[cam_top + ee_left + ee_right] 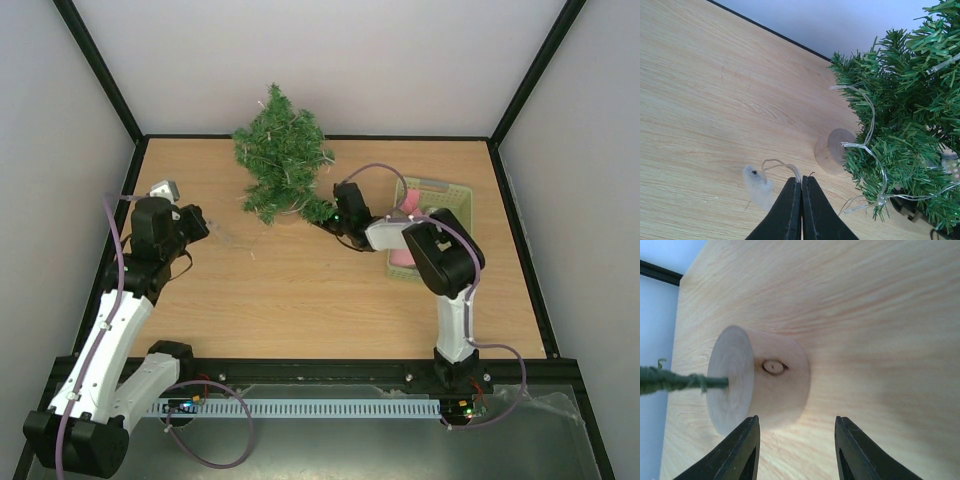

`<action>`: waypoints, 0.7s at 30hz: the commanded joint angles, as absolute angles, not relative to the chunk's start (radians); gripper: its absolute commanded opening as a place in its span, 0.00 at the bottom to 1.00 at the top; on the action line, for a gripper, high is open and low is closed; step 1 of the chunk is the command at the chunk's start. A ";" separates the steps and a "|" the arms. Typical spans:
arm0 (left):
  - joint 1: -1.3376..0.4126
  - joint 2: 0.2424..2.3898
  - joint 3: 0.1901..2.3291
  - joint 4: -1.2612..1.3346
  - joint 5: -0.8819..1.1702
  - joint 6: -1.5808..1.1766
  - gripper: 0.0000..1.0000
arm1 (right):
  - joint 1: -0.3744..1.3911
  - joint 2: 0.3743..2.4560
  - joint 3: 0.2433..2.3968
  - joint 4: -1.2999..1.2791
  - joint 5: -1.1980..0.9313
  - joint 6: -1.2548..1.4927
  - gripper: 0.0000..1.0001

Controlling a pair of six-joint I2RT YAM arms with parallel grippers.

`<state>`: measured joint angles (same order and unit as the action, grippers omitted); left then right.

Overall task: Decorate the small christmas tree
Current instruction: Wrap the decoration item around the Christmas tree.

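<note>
While the wooden bench is taking up most of the top view, both arms are reaching in from its near edge. The L arm is stretching twd the far-left corner. The left gripper is hovering low over bare wood w/ its fingers pressed flat together. A thin wire is running right up to the tips; can't tell if it's pinched. The R arm is bending in from the right side. The right gripper is sitting wide apart w/ nothing between the fingers, just beside the tree's foot.

The small christmas tree is standing near the middle of the far edge, slightly left of ctr. A green basket is lying by the right edge, something pink showing inside. The tree's round wooden base is resting on the bench. A clear light string is draping thru the lower branches. A small whitish blob is lying just left of the L fingertips.
</note>
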<state>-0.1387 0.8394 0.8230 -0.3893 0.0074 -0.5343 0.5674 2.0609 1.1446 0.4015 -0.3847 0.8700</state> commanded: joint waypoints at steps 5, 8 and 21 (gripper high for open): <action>-0.135 0.831 0.818 -0.349 0.008 -0.516 0.02 | 0.568 1.904 0.950 0.516 -0.309 1.154 0.41; -0.135 0.829 0.818 -0.345 0.011 -0.509 0.02 | 0.594 1.889 0.890 0.626 -0.302 1.250 0.39; -0.135 0.829 0.816 -0.315 0.033 -0.506 0.03 | 0.740 2.025 0.863 0.967 -0.031 1.610 0.35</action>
